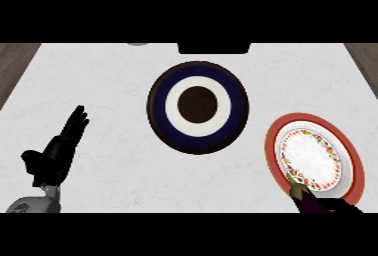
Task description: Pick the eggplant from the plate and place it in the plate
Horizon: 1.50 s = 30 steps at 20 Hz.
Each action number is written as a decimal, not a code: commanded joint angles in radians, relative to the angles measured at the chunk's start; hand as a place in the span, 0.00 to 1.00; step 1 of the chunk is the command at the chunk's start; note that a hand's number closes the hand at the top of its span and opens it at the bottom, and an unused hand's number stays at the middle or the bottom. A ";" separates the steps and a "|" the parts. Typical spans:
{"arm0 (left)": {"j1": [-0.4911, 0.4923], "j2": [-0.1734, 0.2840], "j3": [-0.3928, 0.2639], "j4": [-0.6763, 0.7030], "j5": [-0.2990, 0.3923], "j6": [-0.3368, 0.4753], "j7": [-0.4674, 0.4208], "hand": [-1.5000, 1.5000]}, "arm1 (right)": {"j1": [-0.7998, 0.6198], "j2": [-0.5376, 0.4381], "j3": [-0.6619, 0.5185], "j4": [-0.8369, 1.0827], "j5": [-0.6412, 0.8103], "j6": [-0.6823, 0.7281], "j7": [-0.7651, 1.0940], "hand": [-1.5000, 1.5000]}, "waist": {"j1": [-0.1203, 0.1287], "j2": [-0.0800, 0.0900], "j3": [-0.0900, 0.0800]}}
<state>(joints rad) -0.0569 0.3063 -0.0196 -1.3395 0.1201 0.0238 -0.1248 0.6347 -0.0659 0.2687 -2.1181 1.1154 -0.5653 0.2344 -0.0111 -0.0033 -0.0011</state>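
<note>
The eggplant (pixel 306 200) lies at the 6 to 7 o'clock edge of the red-rimmed plate (pixel 353 165), at the lower right of the head view; it is dark purple, with its green stem end pointing up and to the left, toward the flower-patterned white middle of that plate. The right hand (pixel 341 206) shows only as a black shape at the lower edge, touching the eggplant's lower end, and it cannot be told if its fingers are curled round the vegetable or only beside it. The dark blue plate (pixel 198 107), with a white ring and a brown centre, sits on the white counter (pixel 111 80) at about 10 o'clock from the red-rimmed plate, apart from it. The left hand (pixel 57 152) rests at the lower left, its fingers straight and pressed together, pointing toward 1 o'clock, with the thumb standing out to the left; it holds nothing.
</note>
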 commanded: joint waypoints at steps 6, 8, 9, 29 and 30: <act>-0.020 -0.019 0.016 0.067 -0.035 -0.026 -0.049 0.50 | -0.112 0.056 0.083 -0.164 0.139 0.122 0.096 1.00 | 0.009 0.004 0.001; 0.029 -0.030 0.000 -0.073 -0.029 -0.006 0.045 0.50 | -0.143 0.065 0.173 -0.140 0.239 0.104 0.177 1.00 | 0.012 0.002 0.001; 0.012 -0.027 0.019 -0.005 -0.028 -0.026 0.001 0.50 | -0.225 0.065 0.113 -0.163 0.215 0.193 0.202 1.00 | 0.012 0.004 0.001; -0.046 -0.047 0.046 0.067 -0.070 -0.054 -0.029 0.50 | -1.195 0.066 0.100 0.696 0.002 0.117 0.543 1.00 | 0.028 0.009 0.001; -0.007 -0.058 0.036 0.027 -0.064 -0.057 -0.030 0.50 | -1.244 0.066 0.133 0.761 0.023 0.081 0.595 1.00 | 0.033 0.008 0.001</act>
<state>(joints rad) -0.0699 0.2620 0.0178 -1.3188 0.0622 -0.0313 -0.1426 -0.4559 -0.0002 0.3972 -1.5652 1.1781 -0.3952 0.7886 0.0168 0.0034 -0.0001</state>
